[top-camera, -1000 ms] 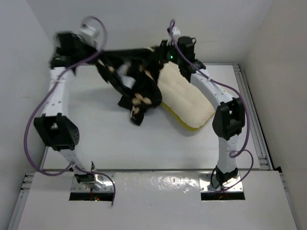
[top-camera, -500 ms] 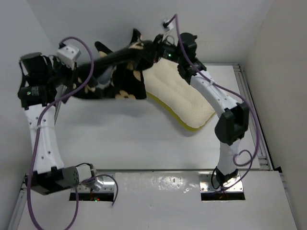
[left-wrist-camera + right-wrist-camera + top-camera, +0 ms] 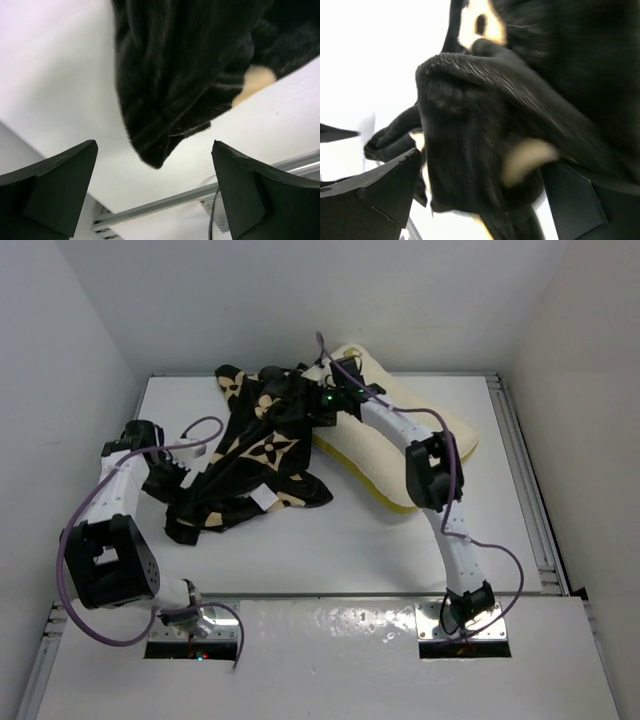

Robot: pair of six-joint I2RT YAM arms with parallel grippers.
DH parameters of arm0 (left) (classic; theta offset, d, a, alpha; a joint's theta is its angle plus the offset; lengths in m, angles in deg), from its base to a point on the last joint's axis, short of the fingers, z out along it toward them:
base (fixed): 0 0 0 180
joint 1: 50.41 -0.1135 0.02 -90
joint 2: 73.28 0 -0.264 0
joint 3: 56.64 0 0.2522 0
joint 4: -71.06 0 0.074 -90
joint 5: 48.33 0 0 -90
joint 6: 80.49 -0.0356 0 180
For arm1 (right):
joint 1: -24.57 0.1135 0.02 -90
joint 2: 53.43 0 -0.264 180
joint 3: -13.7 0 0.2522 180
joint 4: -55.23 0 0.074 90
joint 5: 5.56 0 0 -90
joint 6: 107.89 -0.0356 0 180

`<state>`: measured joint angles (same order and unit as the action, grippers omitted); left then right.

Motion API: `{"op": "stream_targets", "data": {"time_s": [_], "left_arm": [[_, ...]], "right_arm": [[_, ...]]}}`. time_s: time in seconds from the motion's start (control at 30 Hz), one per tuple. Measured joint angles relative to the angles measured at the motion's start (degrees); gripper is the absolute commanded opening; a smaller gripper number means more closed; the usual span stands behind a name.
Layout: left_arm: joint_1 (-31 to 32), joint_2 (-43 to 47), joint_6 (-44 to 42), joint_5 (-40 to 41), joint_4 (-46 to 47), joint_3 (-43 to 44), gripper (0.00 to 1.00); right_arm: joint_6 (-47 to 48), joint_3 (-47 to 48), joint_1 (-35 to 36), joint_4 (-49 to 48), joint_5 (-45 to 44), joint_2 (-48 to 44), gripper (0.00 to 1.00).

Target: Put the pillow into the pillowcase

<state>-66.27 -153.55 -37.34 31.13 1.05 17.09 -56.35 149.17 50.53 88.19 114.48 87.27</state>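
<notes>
Right now the pillowcase (image 3: pixel 255 455) lies in a crumpled heap on the white surface (image 3: pixel 330 550). It is soft black fabric printed with tan four-petal flowers and stars, folded over itself into an uneven, pointed sprawl. Its far end bunches up against the left end of the pillow (image 3: pixel 372 472), which rests toward the back right. The pillow is a plump cream rectangle with a dimpled, quilted skin and yellow piping along its near edge. Most of it is bare. I can't tell whether any corner sits inside the case, since the folds and the right arm cover that end.

The right tool (image 3: pixel 305 408) reaches over the pillow to that bunched end. Seen from its wrist, the two dark fingers (image 3: pixel 375 192) stand wide apart, and a thick, velvety fold of the case bulges between them. I can't make out whether either finger touches it.

The left tool (image 3: pixel 168 478) sits low at the case's left edge. Its fingers (image 3: pixel 55 192) are spread wide too, with nothing between them. A black corner of the fabric, ribbed along its hem, lies just ahead of the gap, clear of both fingers. Beyond it a metal rail (image 3: pixel 165 206) runs along the surface's edge.
</notes>
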Motion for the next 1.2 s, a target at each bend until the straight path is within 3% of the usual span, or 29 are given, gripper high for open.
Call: {"op": "stream_targets", "data": {"time_s": [0.17, 0.23, 0.27, 0.3, 0.33, 0.4, 0.43, 0.47, 0.5, 0.6, 0.73, 0.93, 0.97, 1.03, 1.07, 1.13, 1.17, 1.2], "left_arm": [[6.97, -1.7, -0.11, 2.12, 1.01, 12.57, 1.0], [12.72, -1.44, -1.55, 2.38, 3.91, 16.83, 1.0], [16.72, -1.33, -2.73, 2.49, 5.57, 17.99, 1.0], [20.96, -1.2, -3.96, 3.04, 6.97, 18.43, 0.98], [24.63, -1.25, -4.9, 3.13, 7.85, 18.29, 0.8], [32.28, -2.32, -6.71, 4.11, 9.86, 16.28, 0.47], [34.8, -3.15, -7.69, 4.37, 11.02, 14.45, 0.37], [36.11, -4.55, -8.52, 5.11, 12.04, 12.5, 0.42], [36.37, -6.45, -9.35, 6.1, 13.05, 10.97, 0.69], [34.23, -13.2, -9.2, 9.27, 16.59, 9.55, 0.82], [31.28, -16.81, -8.07, 12.41, 23.67, 8.55, 0.84], [32.76, -16.74, -7.91, 12.96, 32.17, 1.64, 0.83], [32.81, -16.74, -7.87, 12.98, 33.24, -0.46, 0.82], [32.92, -16.83, -7.48, 13.09, 34.16, -3.69, 0.69], [32.85, -16.92, -7.17, 13.2, 34.42, -4.72, 0.59], [32.33, -17.2, -5.62, 13.29, 34.75, -4.98, 0.38], [31.91, -17.46, -4.85, 13.27, 35.01, -4.68, 0.09], [31.41, -17.92, -3.67, 13.25, 34.47, -3.76, 0.0]], "right_arm": [[2.97, -16.24, -3.78, -0.63, -8.0, -20.28, 0.99], [5.64, -19.89, -5.79, -0.79, -10.27, -28.96, 0.23], [6.91, -21.55, -6.93, -0.83, -11.37, -33.16, 0.0], [7.5, -23.23, -8.02, -0.85, -12.94, -36.57, 0.0], [7.98, -25.38, -9.29, -0.33, -14.62, -40.28, 0.04], [7.87, -30.23, -11.96, 1.18, -18.49, -45.68, 0.63], [7.28, -34.05, -13.51, 1.68, -20.39, -48.37, 0.98], [6.6, -38.45, -15.3, 2.73, -22.03, -50.53, 0.99], [6.21, -43.58, -17.46, 3.45, -23.26, -52.46, 0.99], [3.3, -57.18, -23.15, 6.84, -26.18, -56.04, 0.99], [-0.63, -70.53, -26.58, 10.16, -28.89, -62.73, 0.99], [-8.44, -76.78, -26.16, 2.86, -28.92, -66.58, 0.99], [-10.36, -78.16, -26.67, 0.96, -29.4, -66.27, 0.99], [-13.53, -81.42, -27.78, -2.16, -29.83, -65.61, 0.99], [-14.82, -82.82, -28.04, -3.58, -29.75, -65.0, 0.96], [-16.59, -84.24, -28.37, -6.78, -28.37, -62.03, 0.64], [-17.25, -84.15, -28.46, -8.59, -27.12, -60.22, 0.42], [-17.94, -84.02, -28.65, -10.71, -25.75, -58.49, 0.03]]}}
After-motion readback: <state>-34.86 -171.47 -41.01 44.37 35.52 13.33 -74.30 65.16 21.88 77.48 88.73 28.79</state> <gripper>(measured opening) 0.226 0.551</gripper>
